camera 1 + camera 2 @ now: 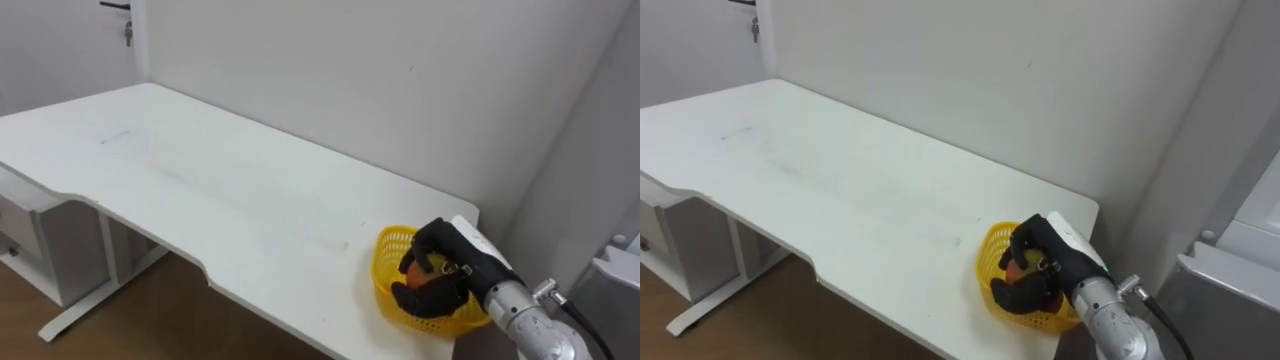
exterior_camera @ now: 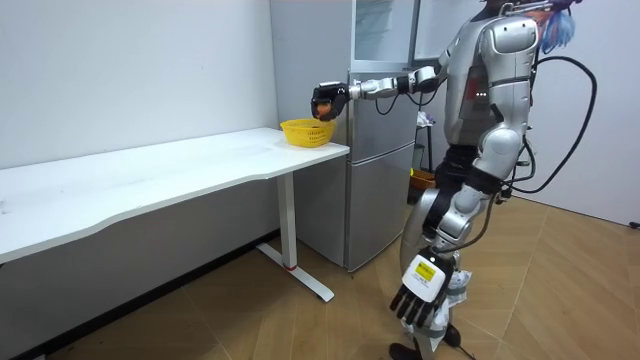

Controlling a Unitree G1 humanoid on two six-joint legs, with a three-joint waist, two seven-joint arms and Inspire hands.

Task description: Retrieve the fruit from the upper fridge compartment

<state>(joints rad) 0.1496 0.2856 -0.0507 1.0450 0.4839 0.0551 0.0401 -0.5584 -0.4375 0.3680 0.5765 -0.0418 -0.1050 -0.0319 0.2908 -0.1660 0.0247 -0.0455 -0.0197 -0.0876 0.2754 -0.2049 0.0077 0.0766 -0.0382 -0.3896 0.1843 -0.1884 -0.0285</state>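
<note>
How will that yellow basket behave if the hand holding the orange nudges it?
The basket looks like thin openwork plastic, so it is probably light and apt to slide on the smooth table. It sits at the table's corner, so a push might send it off the edge. Its low, wide shape should resist tipping.

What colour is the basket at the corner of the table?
Yellow. The basket shows best in the left eye view.
</note>
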